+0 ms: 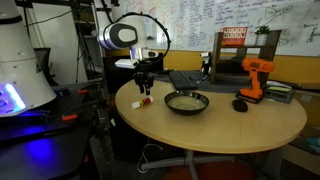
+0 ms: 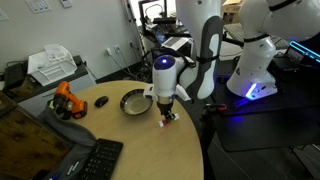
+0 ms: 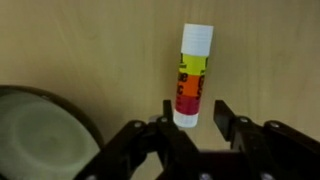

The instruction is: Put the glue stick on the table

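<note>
Tan wood-look round tabletop (image 3: pixel 90 50) bears the small white-and-red glue stick (image 3: pixel 192 70), lying flat near the dark round bowl (image 3: pixel 35 135), while the black gripper (image 3: pixel 193 115) hovers above its base with jaws apart, gripping nothing, so apparently only retreat remains.

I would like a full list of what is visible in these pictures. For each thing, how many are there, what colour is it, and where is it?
glue stick: one; white cap, yellow, orange and red bands; lying on the table, its lower end below the gripper's fingers
bowl: one; dark; on the table near the glue stick
small lump: one; black; on the table between bowl and drill
drill: one; orange and black; on the table beyond the bowl
keyboard: one; black; by the table's near edge in an exterior view
whiteboard: one; white with writing; on the wall behind
table: one; light tan; round
arm: one; white; above the table
gripper: one; black; open, just over the table
</note>
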